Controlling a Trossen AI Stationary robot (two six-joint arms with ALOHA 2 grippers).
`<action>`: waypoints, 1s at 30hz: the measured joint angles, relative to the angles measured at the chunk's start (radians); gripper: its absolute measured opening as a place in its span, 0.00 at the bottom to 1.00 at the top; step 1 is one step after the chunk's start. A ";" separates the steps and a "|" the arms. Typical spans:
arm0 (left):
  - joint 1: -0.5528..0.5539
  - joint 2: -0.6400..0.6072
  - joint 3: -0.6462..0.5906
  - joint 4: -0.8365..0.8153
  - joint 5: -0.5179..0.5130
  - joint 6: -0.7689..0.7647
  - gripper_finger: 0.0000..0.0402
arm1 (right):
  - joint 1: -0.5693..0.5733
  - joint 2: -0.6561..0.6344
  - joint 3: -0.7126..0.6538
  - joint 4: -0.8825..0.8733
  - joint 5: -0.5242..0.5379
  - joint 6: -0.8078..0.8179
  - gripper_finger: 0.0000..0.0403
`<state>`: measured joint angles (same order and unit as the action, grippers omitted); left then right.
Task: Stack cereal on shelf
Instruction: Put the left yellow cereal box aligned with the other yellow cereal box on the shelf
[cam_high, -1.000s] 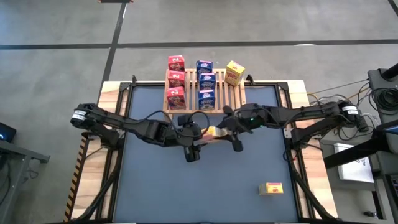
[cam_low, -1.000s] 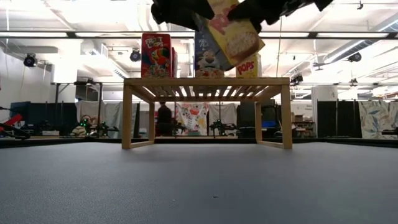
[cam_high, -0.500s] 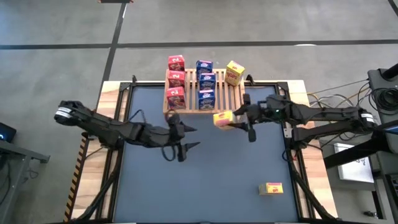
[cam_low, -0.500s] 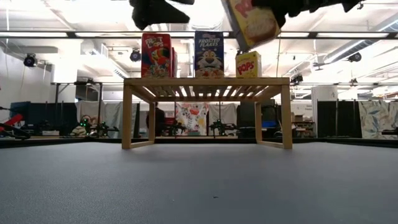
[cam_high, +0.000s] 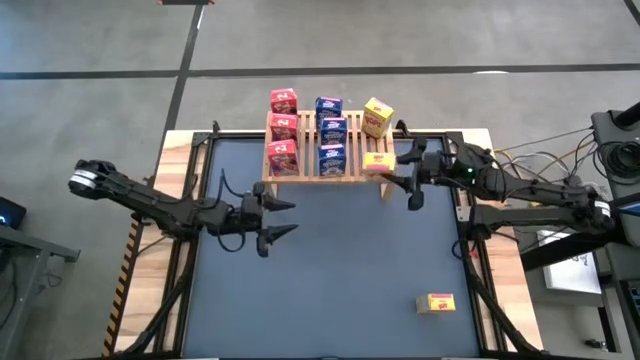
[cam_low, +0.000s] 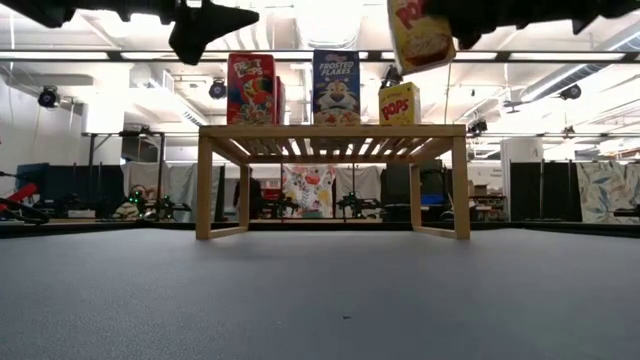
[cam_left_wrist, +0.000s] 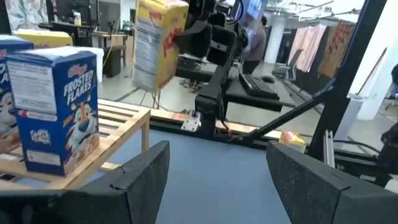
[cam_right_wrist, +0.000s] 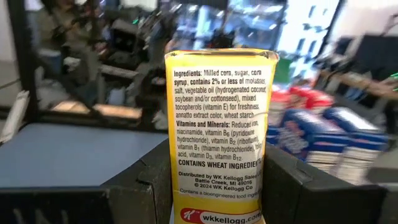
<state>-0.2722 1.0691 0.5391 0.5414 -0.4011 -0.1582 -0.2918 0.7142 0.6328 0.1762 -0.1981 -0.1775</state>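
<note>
The wooden shelf (cam_high: 345, 172) stands at the table's far edge. On its slats stand three red boxes (cam_high: 282, 128), three blue boxes (cam_high: 331, 131) and one yellow box (cam_high: 377, 117). My right gripper (cam_high: 394, 171) is shut on a second yellow box (cam_high: 378, 161), held over the shelf's near right corner; the box also shows in the low view (cam_low: 420, 35) and the left wrist view (cam_left_wrist: 158, 40). A third yellow box (cam_high: 435, 303) lies on the mat at the near right. My left gripper (cam_high: 277, 217) is open and empty above the mat, left of centre. My right gripper pinches the yellow box between its two fingers (cam_right_wrist: 146, 180), one on each broad face, about midway up the box (cam_right_wrist: 214, 186). Its narrow ingredients panel faces the wrist camera. The fingers come level from the table's right. The box is near upright, slightly tilted, lifted clear above the shelf top.
Black rails (cam_high: 200, 150) frame the dark mat (cam_high: 330, 280). Cables and equipment (cam_high: 610, 150) lie beyond the table's right edge. The shelf's right column has bare slats near the held box. The room beyond shows desks and stands.
My right gripper has carried the yellow box from above the table's middle toward the far right, to the shelf's near right corner, and the box has come more upright. My left gripper, close beside the box a second ago, has drawn away toward the table's left.
</note>
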 joint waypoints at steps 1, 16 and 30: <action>0.000 -0.006 -0.009 0.001 0.000 0.000 0.63 | -0.018 -0.015 -0.018 0.023 0.000 0.000 0.41; 0.000 -0.008 -0.012 -0.002 0.003 0.033 0.63 | -0.344 -0.022 -0.159 0.253 -0.202 0.069 0.41; 0.000 0.005 -0.011 -0.006 0.003 0.036 0.63 | -0.458 0.165 -0.160 0.316 -0.232 0.045 0.41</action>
<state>-0.2718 1.0737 0.5282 0.5358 -0.3981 -0.1219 -0.7497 0.8792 0.4732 0.4926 -0.4302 -0.1327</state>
